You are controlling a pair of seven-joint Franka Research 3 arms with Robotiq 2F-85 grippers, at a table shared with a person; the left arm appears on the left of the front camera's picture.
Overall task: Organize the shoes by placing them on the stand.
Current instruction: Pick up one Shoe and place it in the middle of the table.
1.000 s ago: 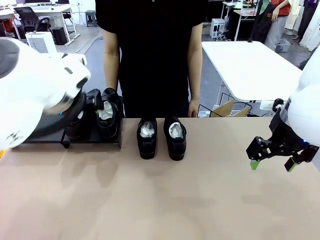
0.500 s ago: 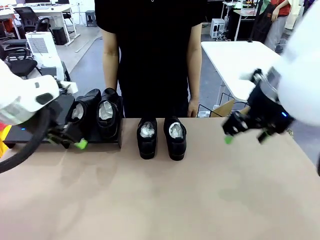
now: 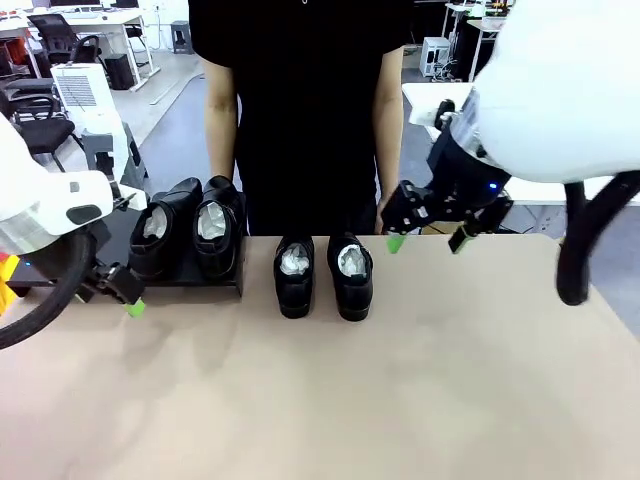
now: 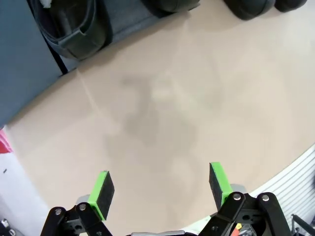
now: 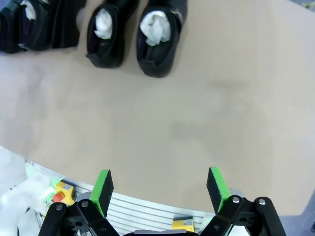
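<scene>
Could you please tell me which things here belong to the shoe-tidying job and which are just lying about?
Job: stand; shoe pair on it; shoe pair beside it.
Lying about: white table; office chair; white boxy appliance.

- no readable text, labels, brands or numbers in any view
- shoes: no brand mark legible
- stand: no label or print legible

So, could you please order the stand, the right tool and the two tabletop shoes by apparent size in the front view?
1. Stand, partly hidden.
2. Right tool, raised; nearness unsure.
3. Left tabletop shoe and right tabletop shoe: alike.
</scene>
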